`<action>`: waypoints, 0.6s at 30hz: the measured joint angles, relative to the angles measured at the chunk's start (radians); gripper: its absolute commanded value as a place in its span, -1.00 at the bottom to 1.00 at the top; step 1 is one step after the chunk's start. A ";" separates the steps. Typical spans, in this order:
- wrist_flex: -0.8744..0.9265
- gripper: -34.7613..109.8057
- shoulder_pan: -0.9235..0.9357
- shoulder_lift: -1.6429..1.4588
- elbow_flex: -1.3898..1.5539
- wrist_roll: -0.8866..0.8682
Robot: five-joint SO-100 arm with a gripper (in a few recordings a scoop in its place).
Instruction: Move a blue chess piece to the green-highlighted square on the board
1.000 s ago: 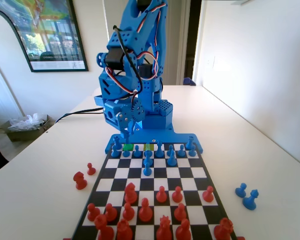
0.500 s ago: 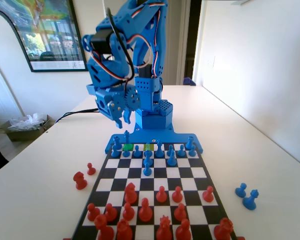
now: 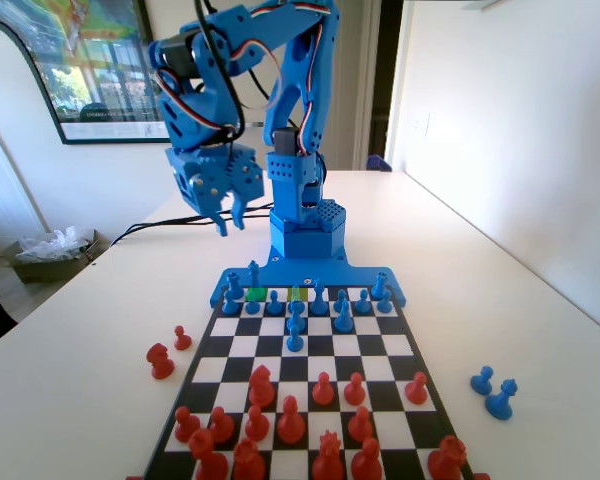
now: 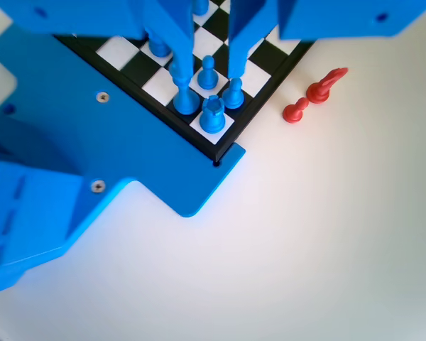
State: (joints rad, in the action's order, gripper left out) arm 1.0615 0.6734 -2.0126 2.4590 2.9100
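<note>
The slender blue plastic chess piece with a narrow pointed top (image 3: 253, 272) stands upright on the black-and-white chequered board (image 3: 380, 345), at its far-left end in the fixed view (just behind the deep bright green square (image 3: 257, 295)). The blue pincer (image 3: 228, 217) hangs raised above the white tabletop (image 3: 520, 280) beyond the board's far-left corner, its 2 jaws spread and holding nothing.

Two red pieces (image 3: 161, 360) and two blue pieces (image 3: 499, 398) stand off the board (image 3: 310, 345).

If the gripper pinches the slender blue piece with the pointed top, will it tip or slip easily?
The blue chess piece looks tall over a small base, so a sideways push would probably tip it. It seems smooth hard plastic: likely stiff, light, perhaps slippery. A blue pawn stands close and might get knocked.
</note>
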 measured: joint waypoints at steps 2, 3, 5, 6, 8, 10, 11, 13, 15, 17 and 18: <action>-0.055 -0.38 0.000 0.000 0.038 0.000; -0.071 -0.37 0.006 -0.002 0.057 0.000; -0.092 -0.36 0.015 -0.011 0.077 0.000; -0.100 -0.36 0.020 -0.014 0.080 0.000; -0.115 -0.36 0.015 -0.026 0.095 0.000; -0.124 -0.36 0.012 -0.044 0.124 0.000; -0.133 -0.36 0.011 -0.049 0.130 0.000; -0.153 -0.36 0.008 -0.061 0.146 0.000; -0.160 -0.35 0.009 -0.074 0.158 0.000; -0.163 -0.35 0.009 -0.077 0.166 0.000; -0.163 -0.35 0.009 -0.077 0.167 0.000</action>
State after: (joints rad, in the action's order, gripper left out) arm 0.8989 0.6826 -2.0893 2.6262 2.9100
